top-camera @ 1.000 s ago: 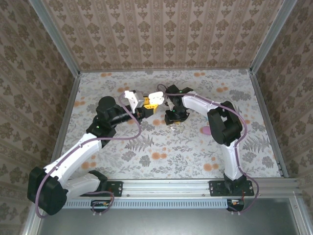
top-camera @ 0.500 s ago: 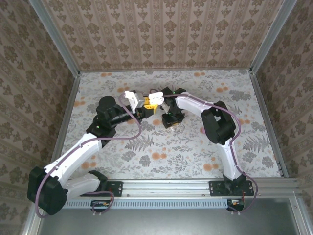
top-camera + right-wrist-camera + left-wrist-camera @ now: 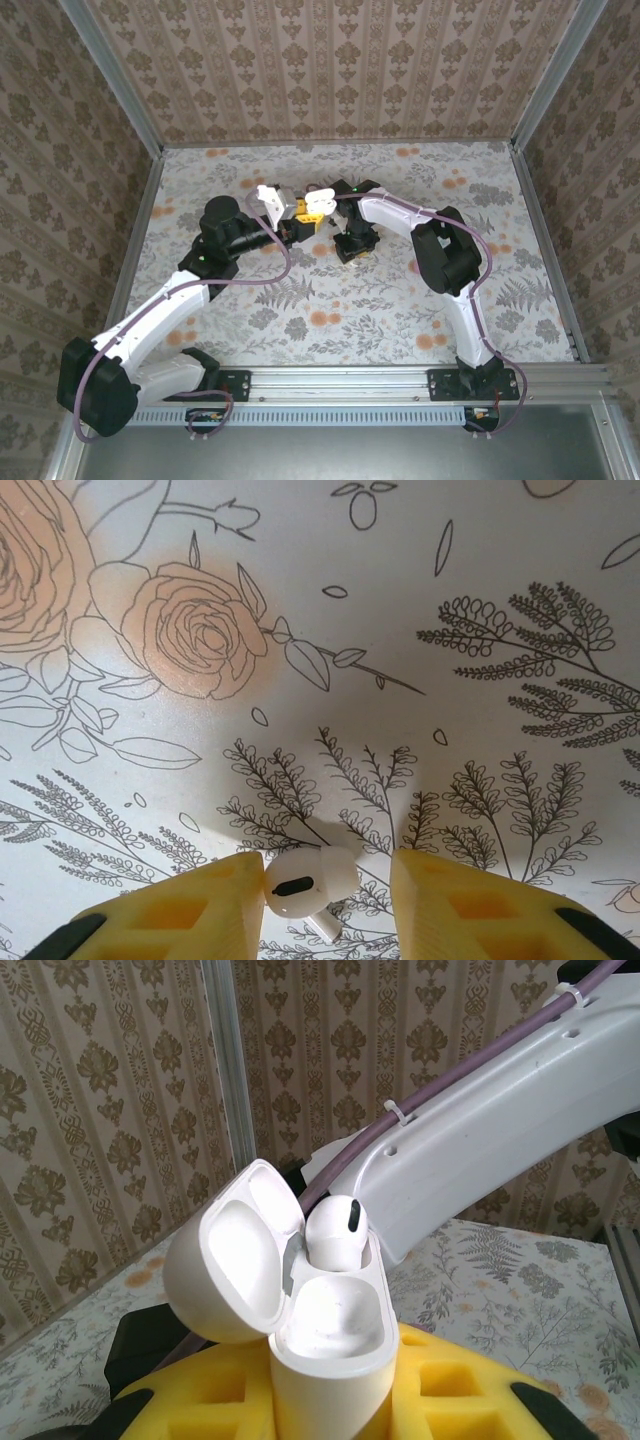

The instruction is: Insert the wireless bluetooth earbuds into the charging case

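Observation:
My left gripper (image 3: 330, 1405) is shut on a white charging case (image 3: 330, 1360), held upright between its yellow fingers with the lid (image 3: 225, 1265) swung open to the left. One white earbud (image 3: 335, 1228) sits in the far socket; the near socket is bare. In the top view the case (image 3: 320, 196) hangs above the middle of the table. My right gripper (image 3: 328, 895) points down at the table, open, with a second white earbud (image 3: 305, 880) lying between its fingers. The left finger (image 3: 200, 908) touches this bud; the right finger (image 3: 460, 900) stands a little apart from it.
The floral table cloth (image 3: 330, 300) lies flat round both arms. My right arm's white link and purple cable (image 3: 480, 1120) pass close behind the held case. Patterned walls and metal posts (image 3: 222, 1060) close the table in.
My right arm has shifted slightly left and lower beside the case, and its fingers have narrowed around the bud on the table. The left arm has held still with the case.

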`<state>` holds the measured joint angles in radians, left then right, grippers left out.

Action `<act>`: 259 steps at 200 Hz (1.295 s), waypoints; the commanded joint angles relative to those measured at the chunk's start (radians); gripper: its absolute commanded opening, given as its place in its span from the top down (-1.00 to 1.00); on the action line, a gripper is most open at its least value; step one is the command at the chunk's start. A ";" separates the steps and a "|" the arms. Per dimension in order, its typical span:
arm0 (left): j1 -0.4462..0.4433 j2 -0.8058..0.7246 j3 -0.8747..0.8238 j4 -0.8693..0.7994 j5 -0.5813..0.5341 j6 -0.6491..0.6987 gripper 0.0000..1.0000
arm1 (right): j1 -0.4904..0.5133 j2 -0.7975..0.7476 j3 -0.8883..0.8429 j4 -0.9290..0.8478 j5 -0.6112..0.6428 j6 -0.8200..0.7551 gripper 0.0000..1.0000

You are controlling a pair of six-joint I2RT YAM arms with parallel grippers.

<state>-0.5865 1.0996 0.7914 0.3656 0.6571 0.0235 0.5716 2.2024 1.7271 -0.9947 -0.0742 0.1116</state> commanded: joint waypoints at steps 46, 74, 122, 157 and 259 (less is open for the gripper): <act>0.007 -0.002 0.007 0.005 0.009 0.012 0.53 | 0.009 0.020 -0.003 -0.033 0.005 0.028 0.28; 0.007 0.000 0.009 0.008 0.012 0.009 0.52 | 0.010 0.023 -0.012 -0.015 0.004 0.040 0.28; 0.007 0.001 0.011 0.003 0.012 0.012 0.53 | 0.011 0.032 -0.009 -0.017 0.006 0.052 0.41; 0.007 0.004 0.008 0.004 0.010 0.012 0.53 | 0.008 -0.008 -0.018 -0.014 0.029 0.069 0.43; 0.006 0.098 0.041 0.039 -0.056 -0.062 0.53 | -0.093 -0.630 -0.381 0.273 0.069 0.313 0.43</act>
<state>-0.5865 1.1725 0.7925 0.3664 0.6388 0.0071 0.4946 1.7416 1.4120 -0.8238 -0.0338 0.3210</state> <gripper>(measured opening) 0.240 0.281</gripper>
